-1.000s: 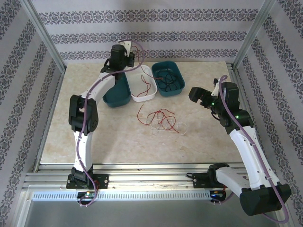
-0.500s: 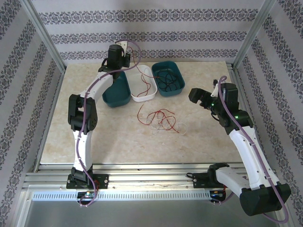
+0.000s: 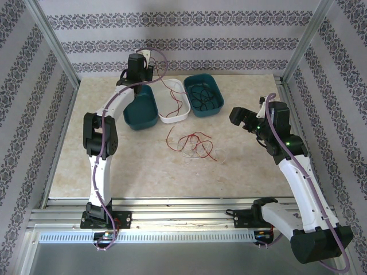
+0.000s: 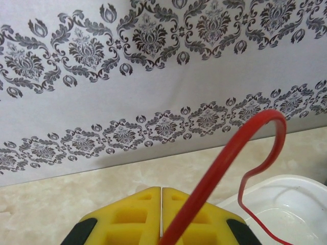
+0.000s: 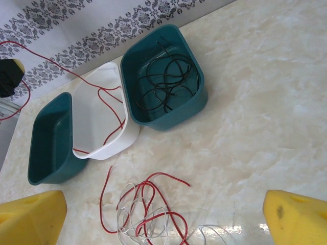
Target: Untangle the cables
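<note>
Left wrist view: my left jaws are pressed together on a thin red cable (image 4: 219, 158), which arcs up and drops into the white oblong plastic tray (image 4: 301, 194). Right jaws hang wide apart above the tangle of red and white cables (image 5: 145, 209) on the marble-look counter (image 5: 265, 102). Black cables (image 5: 163, 84) lie in a teal plastic tub (image 5: 196, 104) beside that tray.

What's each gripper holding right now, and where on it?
Left gripper is shut on a red cable, pinched between its jaws; the rest loops down into the white tray. End or mid-length: cannot tell. Right gripper is open, holding nothing.
</note>
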Robot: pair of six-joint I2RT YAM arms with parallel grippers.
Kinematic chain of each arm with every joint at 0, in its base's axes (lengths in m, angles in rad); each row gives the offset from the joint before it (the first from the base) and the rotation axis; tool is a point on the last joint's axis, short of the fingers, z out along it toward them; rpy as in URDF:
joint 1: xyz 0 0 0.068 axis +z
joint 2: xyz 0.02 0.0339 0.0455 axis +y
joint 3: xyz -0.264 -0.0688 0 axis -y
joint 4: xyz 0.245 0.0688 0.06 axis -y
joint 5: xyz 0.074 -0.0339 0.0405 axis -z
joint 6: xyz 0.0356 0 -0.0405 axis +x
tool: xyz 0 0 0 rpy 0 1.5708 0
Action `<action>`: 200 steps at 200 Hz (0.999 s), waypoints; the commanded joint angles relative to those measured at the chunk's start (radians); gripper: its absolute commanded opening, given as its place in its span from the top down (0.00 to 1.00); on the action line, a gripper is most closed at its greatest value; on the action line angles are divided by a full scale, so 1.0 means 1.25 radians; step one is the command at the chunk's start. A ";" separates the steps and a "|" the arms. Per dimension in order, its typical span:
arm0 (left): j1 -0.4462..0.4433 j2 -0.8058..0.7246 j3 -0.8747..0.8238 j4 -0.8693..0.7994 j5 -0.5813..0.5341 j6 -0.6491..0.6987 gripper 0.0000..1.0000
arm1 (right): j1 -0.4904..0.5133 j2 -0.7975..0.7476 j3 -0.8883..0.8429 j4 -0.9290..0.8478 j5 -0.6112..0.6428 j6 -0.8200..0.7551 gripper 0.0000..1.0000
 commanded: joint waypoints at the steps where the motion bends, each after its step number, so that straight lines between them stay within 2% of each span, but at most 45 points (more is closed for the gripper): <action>1: 0.003 0.024 0.069 -0.057 -0.019 0.039 1.00 | -0.005 0.006 0.007 -0.001 0.009 0.007 0.02; 23: 0.003 0.033 0.096 -0.082 -0.066 0.064 1.00 | -0.005 0.007 0.005 -0.002 0.009 0.006 0.02; 48: -0.005 0.028 0.095 -0.090 -0.053 0.072 1.00 | -0.006 0.007 0.001 -0.002 0.016 0.006 0.02; 79: -0.051 0.041 0.114 -0.133 -0.067 0.104 1.00 | -0.005 0.009 -0.003 0.007 0.014 0.008 0.02; 118: -0.106 0.042 0.129 -0.239 -0.079 0.082 1.00 | -0.005 -0.005 -0.016 0.005 0.020 0.006 0.02; 155: -0.150 0.040 0.116 -0.278 -0.081 0.093 1.00 | -0.005 -0.022 -0.026 0.000 0.024 0.003 0.02; 183: -0.169 0.040 0.108 -0.293 -0.067 0.050 1.00 | -0.005 -0.041 -0.041 0.000 0.030 0.003 0.02; 200: -0.175 0.041 0.099 -0.279 -0.023 -0.008 1.00 | -0.005 -0.045 -0.047 0.003 0.030 0.005 0.02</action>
